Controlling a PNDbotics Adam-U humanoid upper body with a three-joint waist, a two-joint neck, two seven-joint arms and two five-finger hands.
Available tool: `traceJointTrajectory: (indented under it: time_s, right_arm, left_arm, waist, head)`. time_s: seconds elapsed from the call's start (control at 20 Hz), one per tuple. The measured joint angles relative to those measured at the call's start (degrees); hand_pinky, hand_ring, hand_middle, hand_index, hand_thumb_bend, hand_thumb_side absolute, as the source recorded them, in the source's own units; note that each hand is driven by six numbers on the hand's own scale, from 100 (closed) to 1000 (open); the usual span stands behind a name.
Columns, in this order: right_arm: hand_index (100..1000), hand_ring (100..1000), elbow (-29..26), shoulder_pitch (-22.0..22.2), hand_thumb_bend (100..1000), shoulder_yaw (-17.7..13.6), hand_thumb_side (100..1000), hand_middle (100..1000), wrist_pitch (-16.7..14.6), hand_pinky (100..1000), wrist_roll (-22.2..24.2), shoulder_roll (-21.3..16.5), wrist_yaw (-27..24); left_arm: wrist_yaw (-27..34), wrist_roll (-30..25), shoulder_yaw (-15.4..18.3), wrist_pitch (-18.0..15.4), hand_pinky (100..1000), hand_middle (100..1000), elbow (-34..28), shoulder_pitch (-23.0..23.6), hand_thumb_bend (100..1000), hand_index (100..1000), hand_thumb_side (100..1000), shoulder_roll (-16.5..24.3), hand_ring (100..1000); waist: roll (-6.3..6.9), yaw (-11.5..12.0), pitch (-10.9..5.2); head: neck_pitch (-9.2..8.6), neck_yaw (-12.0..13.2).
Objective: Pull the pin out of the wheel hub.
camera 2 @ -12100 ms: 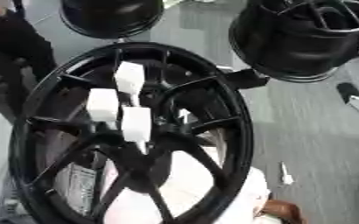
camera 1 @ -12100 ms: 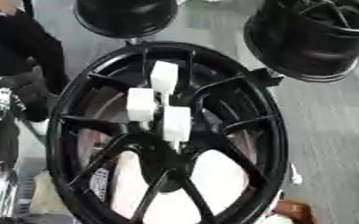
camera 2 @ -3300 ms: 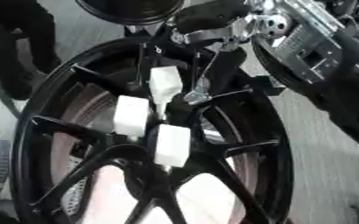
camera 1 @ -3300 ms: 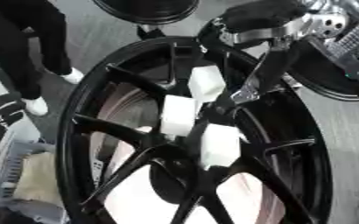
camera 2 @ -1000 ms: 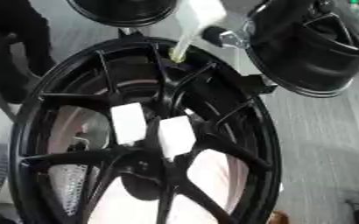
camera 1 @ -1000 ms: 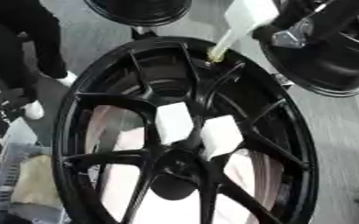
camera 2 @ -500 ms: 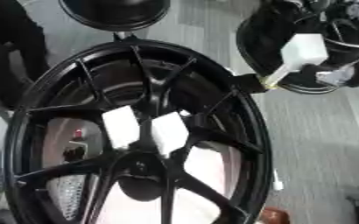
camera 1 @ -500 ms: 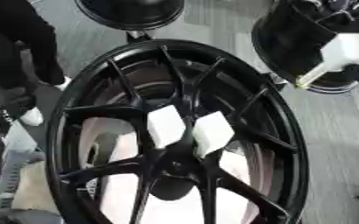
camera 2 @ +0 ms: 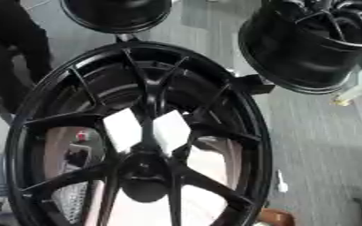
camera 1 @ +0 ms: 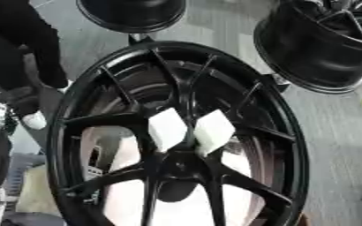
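Wheel: large glossy black multi-spoke alloy wheel hub [camera 1: 176, 132] fills most of the view, face toward the camera, its rim running from the upper middle down past the bottom edge.
Pins in hub: two white blocky pins [camera 1: 167, 129] [camera 1: 213, 131] stand side by side among the spokes just above the hub's centre, almost touching, each tilted a little outward.
Pulled pin: a pale, cream-white pin [camera 2: 358, 88] shows at the far right edge of the right eye view, well apart from the big wheel, just beside the lower rim of a neighbouring wheel; its narrow yellowish end points down and left.
Robot hand: neither robot hand can be made out in either view, so what holds the pale pin at the edge cannot be told.
Other wheels: a second black wheel [camera 1: 323, 48] stands at the upper right, and a third black wheel [camera 1: 130, 13] at the top middle.
Floor: grey floor [camera 1: 331, 132] shows to the right of the big wheel.
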Motion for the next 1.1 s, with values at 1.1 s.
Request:
traceJointTrajectory:
  time_s: [1.1]
  right_arm:
    - [775, 795, 4.90, -0.47, 144, -2.16, 389, 734, 0.49, 887, -3.33, 3.18, 1.63]
  left_arm:
    - [0.00, 0.20, 0.20, -0.17, 905, 807, 0.00, 0.33, 100, 792, 854, -0.01, 845]
  waist:
    - [0.50, -0.44, -0.68]
  head:
    - [0.49, -0.06]
